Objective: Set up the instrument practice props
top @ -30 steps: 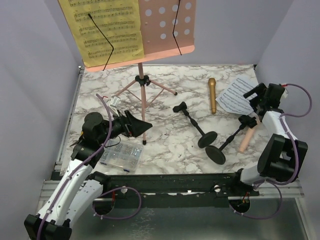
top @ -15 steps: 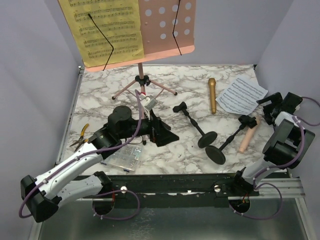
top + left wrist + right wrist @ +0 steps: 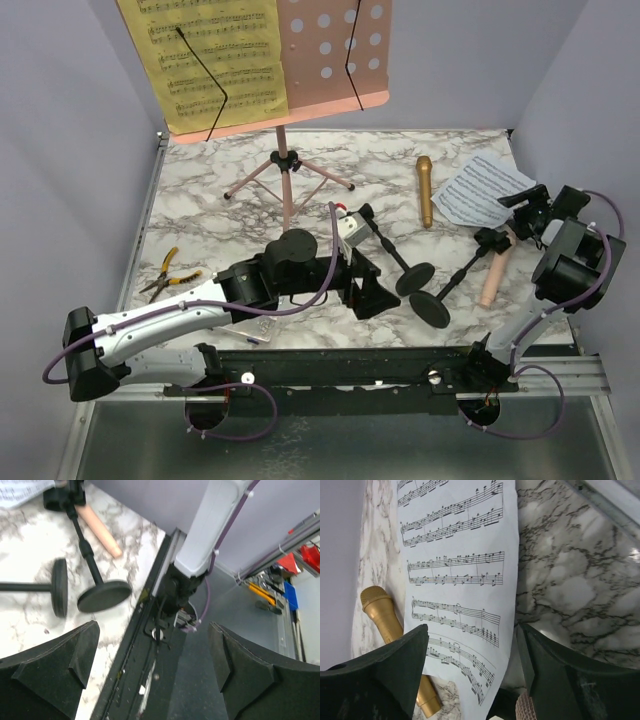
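Note:
The pink music rack [image 3: 330, 50] stands at the back on its tripod, with a yellow sheet-music page [image 3: 215, 60] on its left half. A white page [image 3: 483, 190] lies flat at the right, beside the gold microphone [image 3: 425, 190]. Two black mic holders [image 3: 390, 250] [image 3: 455, 280] lie on their sides, and the pink microphone [image 3: 495, 275] lies by the right one. My left gripper [image 3: 372, 290] is open and empty, just left of the round bases [image 3: 104, 595]. My right gripper [image 3: 522, 208] is open and empty above the white page [image 3: 460, 570], with the gold microphone [image 3: 395, 635] to its left.
Yellow-handled pliers [image 3: 170, 275] lie at the left. The clear screw box [image 3: 245, 330] is mostly hidden under my left arm. The table's front rail [image 3: 150, 610] and my right arm's base [image 3: 185, 580] show in the left wrist view. Purple walls enclose the table.
My left arm has swung right, from beside the tripod leg and screw box to the mic holders' bases. My right gripper drew back to the right, then returned toward the white page.

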Motion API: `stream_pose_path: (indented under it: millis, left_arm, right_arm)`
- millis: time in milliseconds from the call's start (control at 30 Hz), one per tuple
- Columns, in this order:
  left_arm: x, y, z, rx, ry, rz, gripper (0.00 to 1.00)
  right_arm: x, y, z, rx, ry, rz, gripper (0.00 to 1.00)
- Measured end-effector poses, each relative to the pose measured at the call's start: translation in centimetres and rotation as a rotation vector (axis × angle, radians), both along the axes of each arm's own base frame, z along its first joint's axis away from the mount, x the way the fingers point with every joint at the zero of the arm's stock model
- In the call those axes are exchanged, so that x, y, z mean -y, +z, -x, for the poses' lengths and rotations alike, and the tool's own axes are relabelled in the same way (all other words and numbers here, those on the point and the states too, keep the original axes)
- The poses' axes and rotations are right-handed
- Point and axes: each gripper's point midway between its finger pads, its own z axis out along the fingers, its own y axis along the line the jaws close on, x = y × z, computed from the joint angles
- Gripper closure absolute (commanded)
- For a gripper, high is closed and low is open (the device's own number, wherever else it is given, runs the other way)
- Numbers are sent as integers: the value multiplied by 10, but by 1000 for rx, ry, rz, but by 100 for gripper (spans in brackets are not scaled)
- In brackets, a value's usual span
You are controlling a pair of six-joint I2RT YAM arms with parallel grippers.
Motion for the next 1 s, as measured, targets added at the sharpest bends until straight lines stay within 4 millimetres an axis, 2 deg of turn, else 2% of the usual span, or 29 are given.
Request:
stream_pose_path:
  millis: [200,300,400,533,667,767,867,1000]
  left_arm:
    - [12,42,-19,129,43,42,3]
    - [19,63,-29,214,56,58,3]
    - [29,71,-43,295,78,44,3]
    - [40,67,-58,373,98,0,3]
    - [44,49,-66,416,101,-59,3]
    - [39,28,-68,429,101,-105,3]
    - [33,12,-70,435,112,-146,3]
    - [22,7,-80,456,184,-171,3]
  right_arm:
    - [-19,-8,-22,27,56,-64,41]
    - [-27,-12,-31,33,83,-87,61]
    - [-34,-17,-40,41,107,-99,82]
    - [-41,-23,-46,42,132,-101,100]
    - [-44,-25,-50,44,144,-104,100]
    - [-45,-21,-51,54,154,-108,100]
    - [-51,-9,-53,73,173,-123,100]
    - [-67,32,-55,148,224,-145,100]
